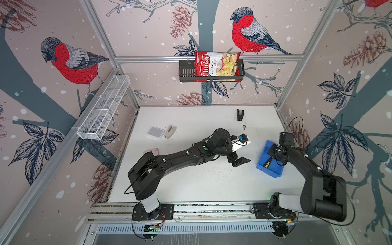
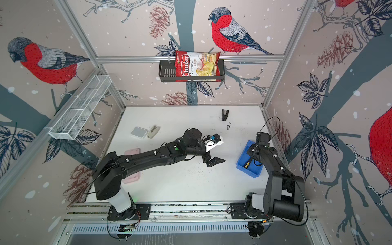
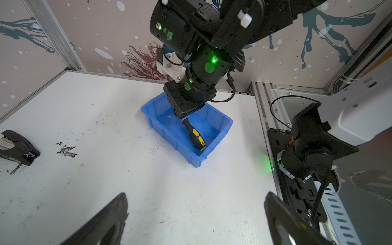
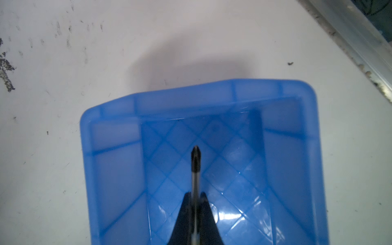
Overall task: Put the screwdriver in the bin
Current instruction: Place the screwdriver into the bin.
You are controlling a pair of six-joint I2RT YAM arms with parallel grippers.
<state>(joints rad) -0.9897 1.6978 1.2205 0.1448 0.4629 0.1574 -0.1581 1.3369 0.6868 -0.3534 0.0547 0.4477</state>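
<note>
A: Black-and-yellow screwdriver [image 3: 194,135] hangs tilted inside the blue bin [image 3: 220,135], handle low; stiff, light, its thin steel shaft slippery, I'd judge.

B: Right tool [image 4: 195,214] is pressed together, pinching that shaft; the ribbed handle would grip better. Left tool [image 3: 196,220] is spread wide, empty, over the worktop [image 3: 106,127].

Tilted screwdriver [image 3: 194,135] inside blue bin [image 3: 220,131]

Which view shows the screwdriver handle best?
Left wrist view: the screwdriver handle, black and yellow, is in full sight inside the bin. Both top views show only a sliver beside the arm. Right wrist view shows only shaft and tip.
</note>
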